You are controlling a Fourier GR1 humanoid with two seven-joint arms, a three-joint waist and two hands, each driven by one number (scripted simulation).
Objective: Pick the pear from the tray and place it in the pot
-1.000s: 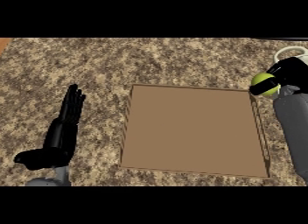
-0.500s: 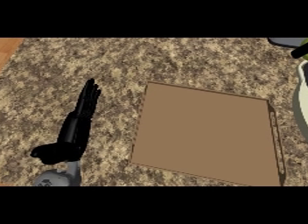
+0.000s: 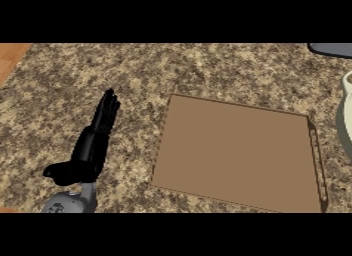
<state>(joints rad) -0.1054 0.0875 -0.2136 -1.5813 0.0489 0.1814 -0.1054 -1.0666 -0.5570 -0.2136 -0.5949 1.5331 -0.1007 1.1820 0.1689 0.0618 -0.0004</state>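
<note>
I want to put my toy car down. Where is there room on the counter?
The flat brown tray is bare. The speckled granite counter is free beyond the tray, and between the tray and the open black left hand. It's tighter at the right, where the cream pot sits near the tray.

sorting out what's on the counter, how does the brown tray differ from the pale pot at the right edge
The tray is brown, flat and four-cornered, and shows nearly whole; the pot is pale cream with a curved wall, and the view's right edge cuts most of it off. The tray sits mid-counter, right of the open left hand; the pot sits further right. Both rest on the speckled counter, and no pear shows in either.
</note>
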